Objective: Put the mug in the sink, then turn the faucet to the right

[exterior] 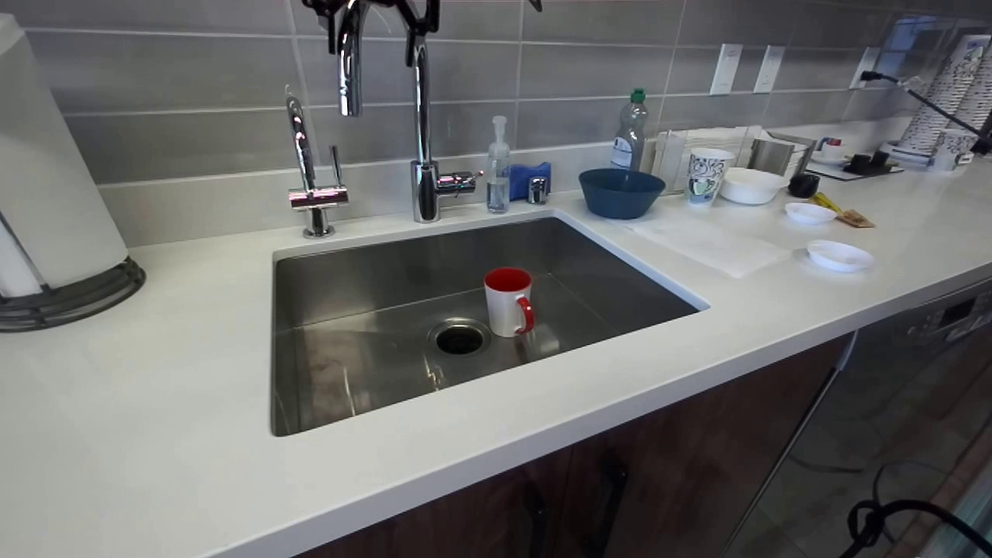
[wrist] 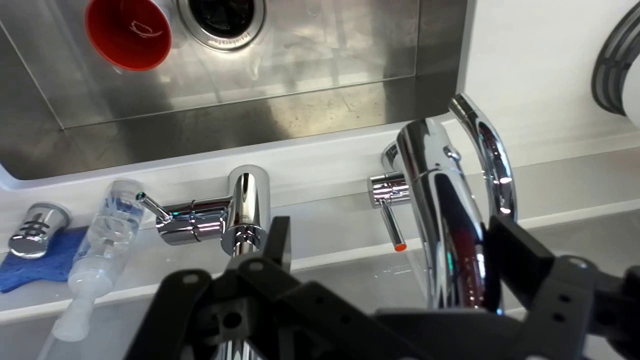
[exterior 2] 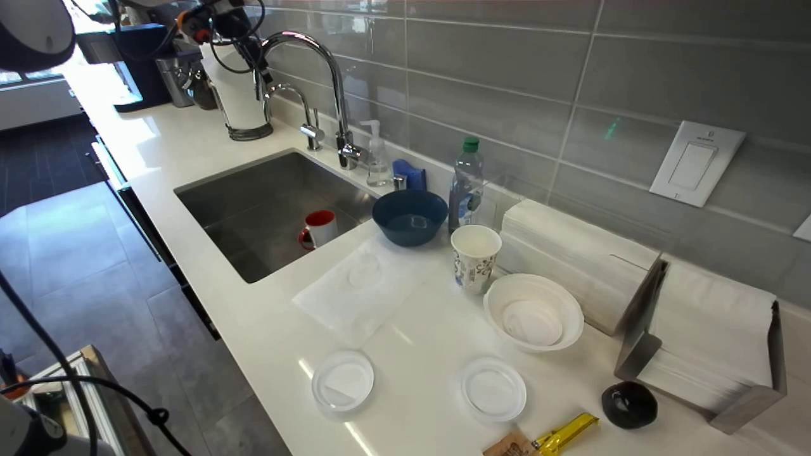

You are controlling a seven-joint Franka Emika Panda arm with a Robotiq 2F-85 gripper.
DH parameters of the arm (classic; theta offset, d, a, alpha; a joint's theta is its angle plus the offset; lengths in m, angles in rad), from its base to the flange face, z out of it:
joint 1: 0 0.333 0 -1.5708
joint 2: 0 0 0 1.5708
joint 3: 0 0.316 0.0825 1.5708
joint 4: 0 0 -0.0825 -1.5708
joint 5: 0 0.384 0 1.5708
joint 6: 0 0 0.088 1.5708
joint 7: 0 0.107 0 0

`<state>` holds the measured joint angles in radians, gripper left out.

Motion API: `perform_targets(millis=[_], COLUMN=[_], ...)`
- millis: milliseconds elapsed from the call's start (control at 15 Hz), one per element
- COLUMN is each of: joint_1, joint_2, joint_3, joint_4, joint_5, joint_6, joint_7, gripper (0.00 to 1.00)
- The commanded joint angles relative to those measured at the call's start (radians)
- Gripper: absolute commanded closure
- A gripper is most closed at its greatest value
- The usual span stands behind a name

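The black end effector [wrist: 392, 240] hangs at the upper part of a chrome gooseneck faucet [wrist: 445, 215], its two fingers [wrist: 522, 255] spread apart with the faucet's spout between them. The spout runs close alongside one finger; whether they touch is impossible to tell.

The red-and-white mug [exterior: 504, 310] is well below the end effector and apart from it, standing upright inside the stainless steel sink [exterior: 349, 356], just beside the drain [exterior: 459, 339]. In the wrist view it appears past the fingertips, toward the upper left, its red interior showing. The faucet's side lever [wrist: 154, 207] also sits below the end effector, outside the span of the fingers. Lower than the end effector, on the white tabletop [exterior: 387, 496], stand a smaller chrome faucet [exterior: 316, 198], a pump soap dispenser [exterior: 497, 170] and a dark blue bowl [exterior: 620, 195].
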<state>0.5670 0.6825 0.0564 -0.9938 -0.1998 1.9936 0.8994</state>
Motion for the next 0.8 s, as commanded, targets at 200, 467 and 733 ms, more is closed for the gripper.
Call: perform_targets(millis=[200, 467, 733], joint_1=[0.014, 0.007, -0.008], joint_2=[0.006, -0.034, -0.078], joint_3=[-0.017, -0.021, -0.029], joint_4=[0.061, 0.017, -0.046], joint_5=[-0.018, -0.029, -0.043], joint_6=[-0.194, -0.242, -0.231], joint_7=[-0.002, -0.027, -0.088], gripper=[0.0, 0.0, 0.0])
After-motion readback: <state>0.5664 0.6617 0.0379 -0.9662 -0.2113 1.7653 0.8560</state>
